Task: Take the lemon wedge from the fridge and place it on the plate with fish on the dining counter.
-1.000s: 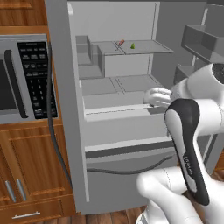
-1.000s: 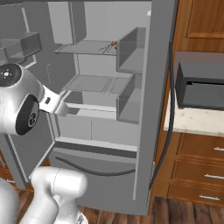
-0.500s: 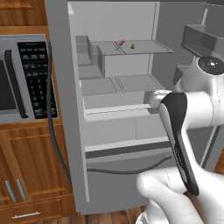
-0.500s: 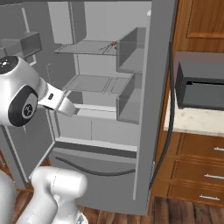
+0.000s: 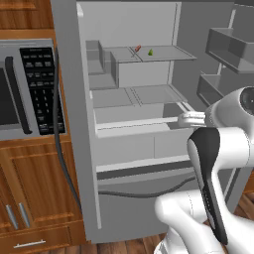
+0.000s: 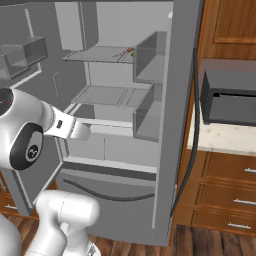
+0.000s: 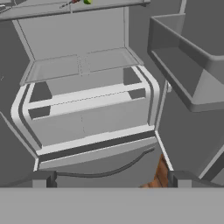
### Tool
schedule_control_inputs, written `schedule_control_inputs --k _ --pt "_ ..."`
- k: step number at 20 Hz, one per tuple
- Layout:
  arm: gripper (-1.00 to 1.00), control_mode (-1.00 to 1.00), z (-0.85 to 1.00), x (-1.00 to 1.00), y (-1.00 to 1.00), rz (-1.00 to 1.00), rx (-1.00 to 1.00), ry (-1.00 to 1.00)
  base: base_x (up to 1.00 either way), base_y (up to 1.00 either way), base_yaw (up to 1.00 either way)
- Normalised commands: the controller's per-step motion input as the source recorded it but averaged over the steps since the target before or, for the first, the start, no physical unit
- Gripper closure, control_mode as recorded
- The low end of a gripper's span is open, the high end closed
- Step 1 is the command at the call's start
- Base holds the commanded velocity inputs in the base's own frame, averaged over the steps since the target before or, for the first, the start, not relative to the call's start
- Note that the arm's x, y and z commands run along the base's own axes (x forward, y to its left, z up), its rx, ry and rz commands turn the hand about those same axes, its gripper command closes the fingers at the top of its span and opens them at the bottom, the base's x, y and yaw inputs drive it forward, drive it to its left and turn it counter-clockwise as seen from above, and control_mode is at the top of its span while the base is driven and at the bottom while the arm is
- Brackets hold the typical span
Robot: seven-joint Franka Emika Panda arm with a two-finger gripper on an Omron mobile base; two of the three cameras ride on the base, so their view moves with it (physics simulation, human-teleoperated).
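Inside the open fridge (image 5: 129,129), on its upper grey shelf (image 5: 163,53), the lemon wedge (image 5: 150,51) sits just beside a small thin red item (image 5: 137,48), well above and apart from the robot's hand. Seen from the hand view, the gripper (image 7: 111,179) has its two dark fingertips (image 7: 41,179) set wide apart with nothing between them, facing the lower shelves and drawers. At the left of the left base view, a microwave (image 5: 27,87) with a black keypad stands beside the fridge, over wooden cabinets (image 5: 34,198).
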Motion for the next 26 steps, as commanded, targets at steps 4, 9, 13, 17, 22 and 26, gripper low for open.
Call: schedule_control_inputs --k 4,9,13,17,22,26 --pt "-1.00 -1.00 0.00 0.00 0.00 0.00 0.00 0.00 0.00 0.00 0.00" --pt "-1.00 -1.00 0.00 0.00 0.00 0.00 0.00 0.00 0.00 0.00 0.00" --pt "-1.00 -1.00 0.00 0.24 -0.10 0.00 0.00 0.00 0.00 0.00 0.00" --pt "-1.00 1.00 0.00 0.00 0.00 0.00 0.00 0.00 0.76 -0.10 0.00" --pt "-1.00 1.00 0.00 0.00 0.00 0.00 0.00 0.00 0.81 0.00 -0.04" --pt "-1.00 1.00 0.00 0.00 0.00 0.00 0.00 0.00 0.70 0.00 -0.05"
